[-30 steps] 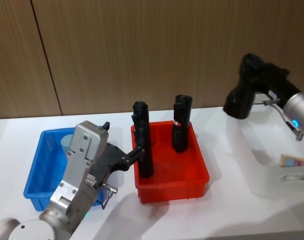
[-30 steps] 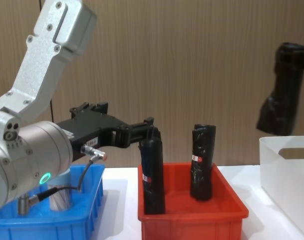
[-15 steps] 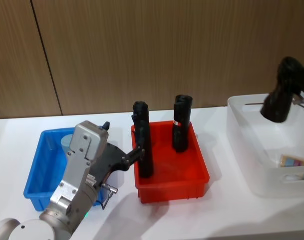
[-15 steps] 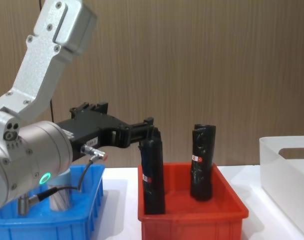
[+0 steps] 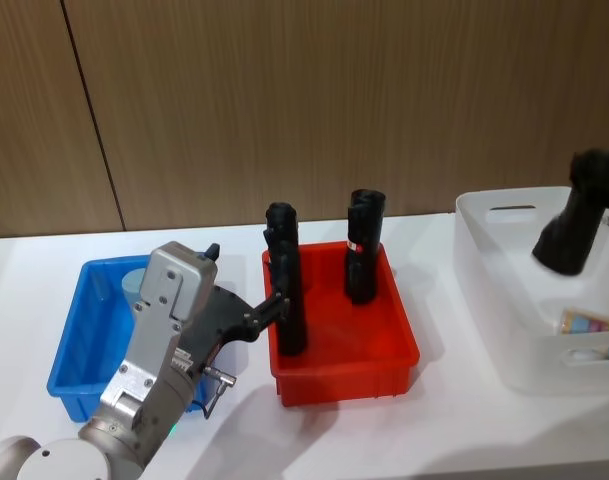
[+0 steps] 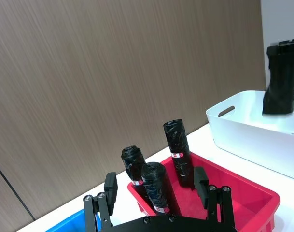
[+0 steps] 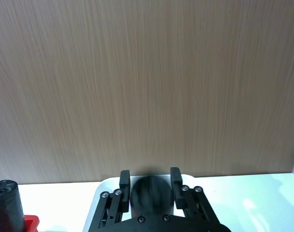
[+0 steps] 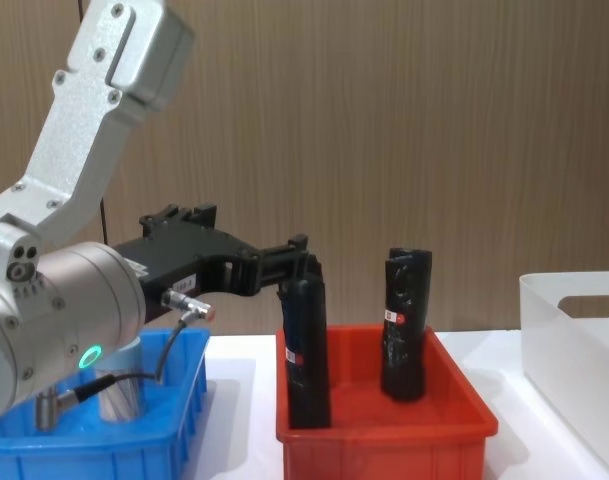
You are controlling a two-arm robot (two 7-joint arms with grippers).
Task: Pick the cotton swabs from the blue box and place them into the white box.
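1 cotton swabs jar [image 5: 134,285] remains in the blue box [image 5: 76,330]. Left hand [image 8: 289,262] hovers released, empty. Right hand [image 5: 572,232], above the white box [image 5: 504,300]: grip state around a black roll cannot be determined.

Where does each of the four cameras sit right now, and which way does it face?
Head: high, looking down on blue box, red bin, white box; both arms show.
Chest: low, facing across the bins; left arm looms.
Left wrist: over its fingers, facing black rolls.
Right wrist: over its fingers, facing the wall.
All four share the red bin.
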